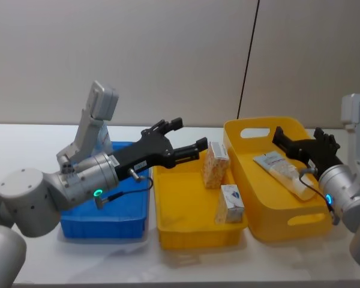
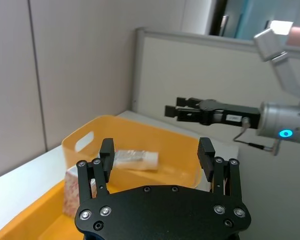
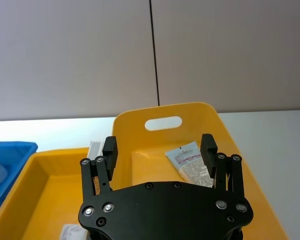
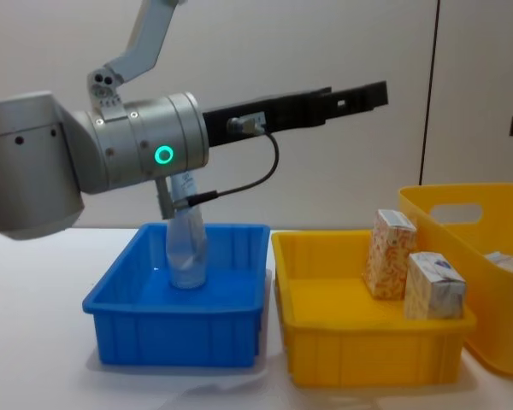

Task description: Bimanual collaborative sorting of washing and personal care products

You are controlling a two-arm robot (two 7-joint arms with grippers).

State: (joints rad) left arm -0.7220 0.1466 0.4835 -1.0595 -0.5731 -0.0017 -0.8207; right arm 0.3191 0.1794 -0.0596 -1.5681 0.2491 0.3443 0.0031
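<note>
Left gripper (image 1: 189, 135) fingers wide apart, empty, above yellow tray (image 1: 198, 239) beside upright orange-speckled carton (image 1: 215, 165); right gripper (image 3: 159, 146) fingers wide apart, empty, over handled bin (image 1: 288, 231) holding squeeze tube (image 1: 280, 171); risk: careless descent topples carton; converging arms collide.

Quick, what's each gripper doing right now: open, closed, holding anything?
Left gripper: open, empty, above the yellow tray.
Right gripper: open, empty, above the handled yellow bin.
</note>
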